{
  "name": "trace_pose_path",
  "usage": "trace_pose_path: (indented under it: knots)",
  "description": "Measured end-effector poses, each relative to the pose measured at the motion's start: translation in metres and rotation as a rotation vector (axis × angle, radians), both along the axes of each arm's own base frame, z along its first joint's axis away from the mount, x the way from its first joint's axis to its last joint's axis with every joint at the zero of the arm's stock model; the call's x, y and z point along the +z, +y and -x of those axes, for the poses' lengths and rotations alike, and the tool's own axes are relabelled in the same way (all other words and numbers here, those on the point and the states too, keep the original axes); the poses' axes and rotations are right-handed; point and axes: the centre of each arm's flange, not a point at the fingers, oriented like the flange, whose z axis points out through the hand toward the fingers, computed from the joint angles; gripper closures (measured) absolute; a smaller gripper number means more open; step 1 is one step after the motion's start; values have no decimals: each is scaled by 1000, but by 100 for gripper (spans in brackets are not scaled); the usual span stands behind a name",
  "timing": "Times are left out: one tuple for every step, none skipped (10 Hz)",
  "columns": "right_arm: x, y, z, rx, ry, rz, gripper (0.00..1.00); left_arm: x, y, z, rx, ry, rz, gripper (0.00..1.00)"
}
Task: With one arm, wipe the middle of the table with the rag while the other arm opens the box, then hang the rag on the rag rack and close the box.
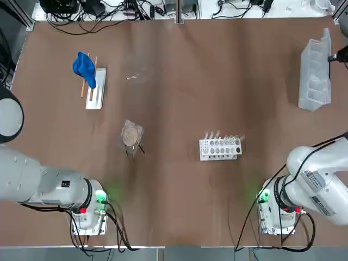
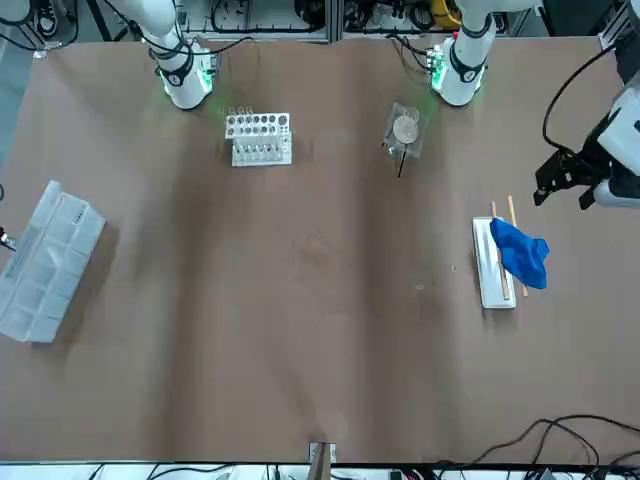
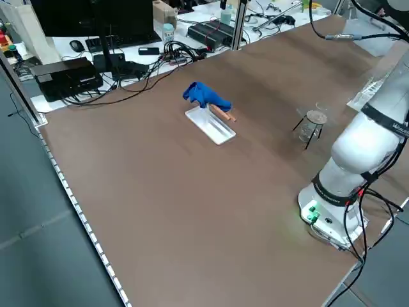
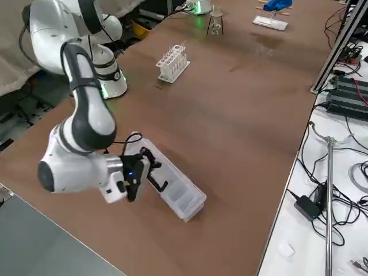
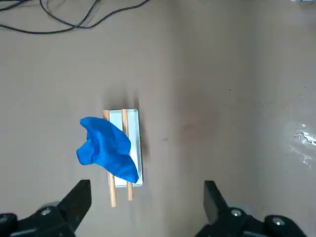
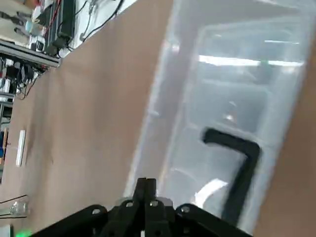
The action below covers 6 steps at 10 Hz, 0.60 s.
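Note:
The blue rag (image 1: 84, 69) lies draped over the wooden rods of the rag rack (image 1: 96, 89) at the table's far left. My left gripper (image 5: 145, 207) hovers open above and just off the rag (image 5: 106, 152), holding nothing; the front view shows the left gripper (image 2: 553, 183) beside the rack. The box (image 1: 314, 76) lies at the far right edge with its lid looking down. My right gripper (image 4: 140, 163) is shut, its tips at the box's long side beside the black handle (image 6: 237, 168), gripping nothing that I can see.
A white test-tube rack (image 1: 220, 148) stands right of centre toward the arms. A small glass flask on a stand (image 1: 131, 135) stands left of centre. Cables and equipment (image 1: 109, 11) line the far edge. The brown table (image 1: 217, 81) spreads between rack and box.

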Motion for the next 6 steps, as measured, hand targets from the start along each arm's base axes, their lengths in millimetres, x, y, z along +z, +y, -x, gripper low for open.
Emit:
trace_pose_path:
  knots:
    - [1, 11, -9, 18, 1, 3, 97, -1, 0, -1, 0, 0, 0, 0]
    - [-1, 15, -16, 18, -4, 19, 97, -2, -1, -3, 9, -1, 1, 0]
    - [-3, 15, -22, 7, -12, 57, 97, -1, -3, -6, 24, -4, 4, 0]
    - [-6, 14, -26, 3, -11, 94, 97, 2, -5, -8, 34, -6, 6, 0]
    - [-12, 16, -28, 9, -5, 113, 97, 5, -6, -9, 33, 5, 6, 0]
    - [-16, 19, -32, 15, -2, 124, 97, 9, -8, -9, 30, 26, 4, 0]
